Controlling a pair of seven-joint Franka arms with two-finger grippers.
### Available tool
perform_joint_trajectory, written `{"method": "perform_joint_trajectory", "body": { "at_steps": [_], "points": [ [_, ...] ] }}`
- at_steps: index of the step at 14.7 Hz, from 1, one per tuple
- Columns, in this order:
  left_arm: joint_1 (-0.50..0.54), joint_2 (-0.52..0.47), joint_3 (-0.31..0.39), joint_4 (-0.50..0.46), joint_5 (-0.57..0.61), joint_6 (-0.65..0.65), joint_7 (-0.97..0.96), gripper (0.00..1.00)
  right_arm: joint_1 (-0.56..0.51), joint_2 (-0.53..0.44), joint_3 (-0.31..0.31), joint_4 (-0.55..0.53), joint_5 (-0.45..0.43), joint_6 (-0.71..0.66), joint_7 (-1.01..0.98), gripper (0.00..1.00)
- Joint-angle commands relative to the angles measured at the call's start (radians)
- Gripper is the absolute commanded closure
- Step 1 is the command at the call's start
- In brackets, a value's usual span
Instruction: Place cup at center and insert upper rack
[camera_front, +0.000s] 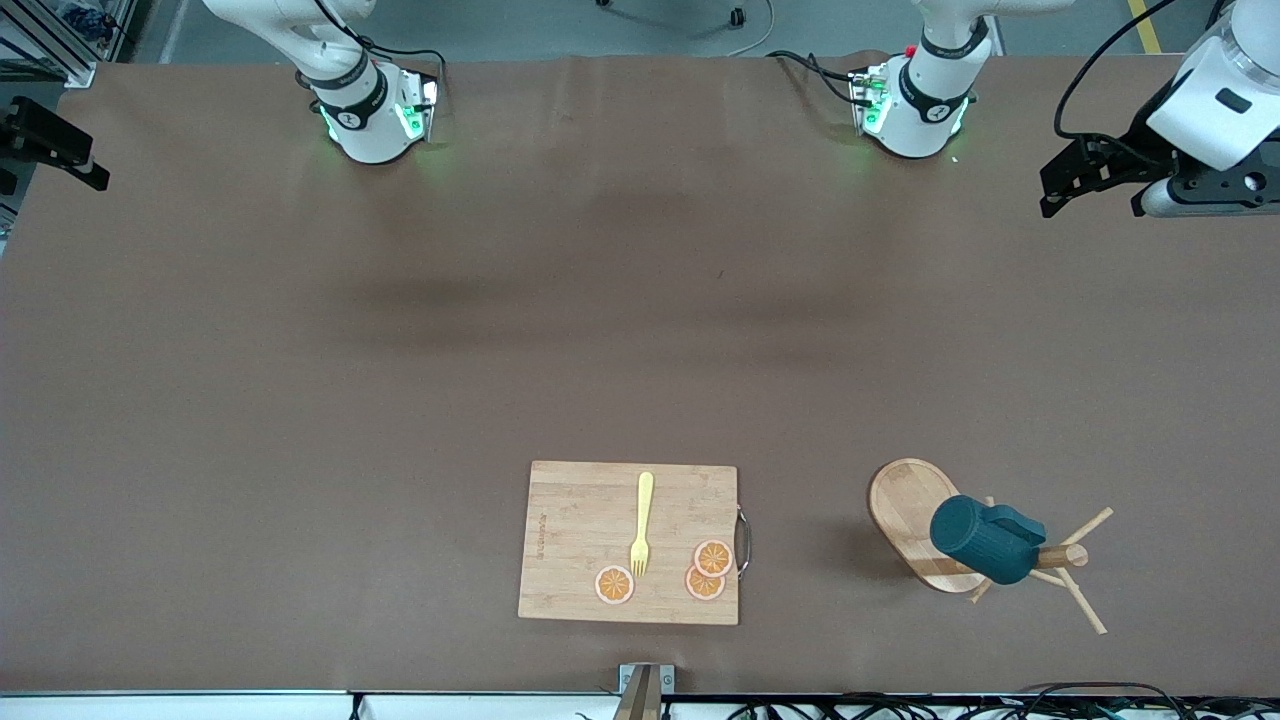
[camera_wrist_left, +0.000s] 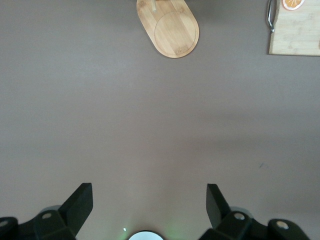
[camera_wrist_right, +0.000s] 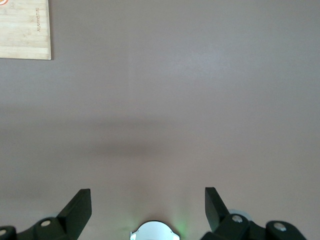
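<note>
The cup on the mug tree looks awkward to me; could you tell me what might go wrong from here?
1. The cup hangs on the upper rack among thin pegs; a claw closing on it could catch one and tip the rack.
2. The cutting board, carrying a fork and orange slices, lies beside the rack toward the table's middle, crowding the placement.
3. The open left claw and right claw wait near their bases, making a long reach.

Right gripper (camera_wrist_right: 148, 209): I see my two dark fingers (camera_wrist_right: 80, 207) spread wide, nothing between them.
Counter (camera_wrist_right: 190, 100): plain brown surface under the gripper, with a faint shadow band.
Cutting board (camera_wrist_right: 24, 30): one light wooden corner at the frame's edge, well apart from the fingers.
</note>
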Motion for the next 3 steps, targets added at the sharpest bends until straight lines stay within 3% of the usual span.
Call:
{"method": "perform_joint_trajectory", "body": {
  "at_steps": [1,3],
  "points": [
    [0.003,0.013,-0.001,0.030,0.019,-0.028,0.020,0.00,-0.007,0.001,0.005,0.004,-0.010,-0.006,0.003,0.00],
    [0.003,0.013,-0.002,0.030,0.019,-0.028,0.020,0.00,-0.007,0.001,0.005,0.004,-0.009,-0.006,0.003,0.00]
  ]
}}
